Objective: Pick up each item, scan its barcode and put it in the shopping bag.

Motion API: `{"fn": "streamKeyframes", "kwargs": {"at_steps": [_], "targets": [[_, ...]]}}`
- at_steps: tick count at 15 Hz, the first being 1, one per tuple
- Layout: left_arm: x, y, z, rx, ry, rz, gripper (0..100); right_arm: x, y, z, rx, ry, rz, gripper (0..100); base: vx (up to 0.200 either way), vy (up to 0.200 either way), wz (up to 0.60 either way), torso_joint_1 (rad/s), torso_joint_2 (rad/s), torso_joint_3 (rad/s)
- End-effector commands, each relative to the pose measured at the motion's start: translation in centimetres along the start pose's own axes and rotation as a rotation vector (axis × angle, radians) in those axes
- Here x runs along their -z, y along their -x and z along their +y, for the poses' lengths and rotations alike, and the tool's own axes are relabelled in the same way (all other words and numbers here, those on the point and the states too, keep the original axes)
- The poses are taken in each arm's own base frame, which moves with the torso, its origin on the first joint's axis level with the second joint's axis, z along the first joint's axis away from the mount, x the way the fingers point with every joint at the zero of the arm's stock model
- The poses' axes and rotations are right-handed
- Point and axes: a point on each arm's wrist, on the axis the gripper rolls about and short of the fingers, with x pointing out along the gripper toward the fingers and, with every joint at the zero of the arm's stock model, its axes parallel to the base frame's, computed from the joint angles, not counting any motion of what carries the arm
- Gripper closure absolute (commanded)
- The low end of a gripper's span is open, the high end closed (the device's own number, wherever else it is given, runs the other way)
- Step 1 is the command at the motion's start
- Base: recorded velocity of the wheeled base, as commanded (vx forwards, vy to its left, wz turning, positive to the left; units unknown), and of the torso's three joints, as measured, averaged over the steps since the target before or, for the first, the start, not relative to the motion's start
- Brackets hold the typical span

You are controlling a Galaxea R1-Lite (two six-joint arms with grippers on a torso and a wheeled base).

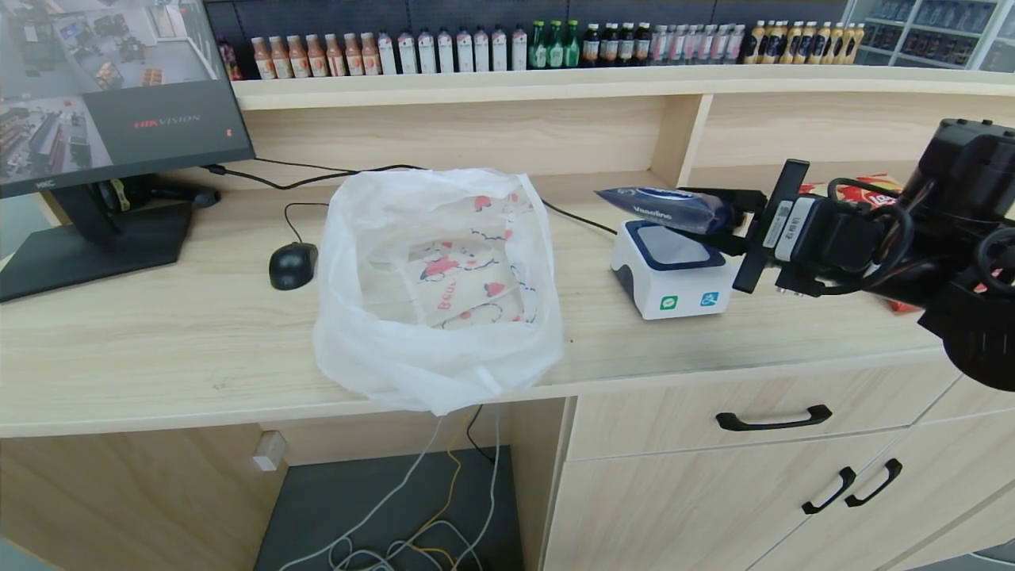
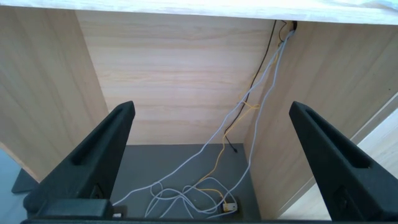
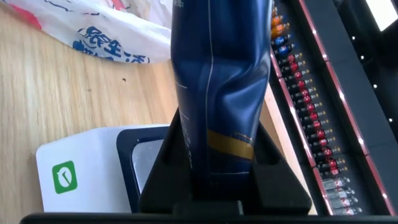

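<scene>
On your pale wood counter, a round black mouse sits left of a soft, crinkly white bag. Further right, your right gripper squeezes a shiny blue packet just above the boxy white scanner. Your left gripper gapes wide in front of the counter.

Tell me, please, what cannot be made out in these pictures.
1. Barcode on the blue pouch: head and right wrist views; the face turned toward the scanner points away from both cameras.
2. Red packet: head view; mostly hidden behind the right arm.
3. Contents of the shopping bag: head view; the cloudy plastic blurs anything besides its own pink print.
</scene>
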Motion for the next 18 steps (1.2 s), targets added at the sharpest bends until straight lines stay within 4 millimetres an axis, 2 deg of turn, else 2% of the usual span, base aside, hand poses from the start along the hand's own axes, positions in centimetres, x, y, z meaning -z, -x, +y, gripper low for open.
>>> {"fn": "streamKeyframes", "kwargs": {"at_steps": [1,18], "targets": [[0.0,0.0,0.0,0.000,0.000,0.000,0,0.1,0.0,0.1,-0.002,0.005,0.003,100,0.000,0.000,0.00,0.000,0.00,0.000],[0.0,0.0,0.0,0.000,0.000,0.000,0,0.5,-0.1,1.1,-0.035,-0.003,-0.004,100,0.000,0.000,0.00,0.000,0.00,0.000]]}}
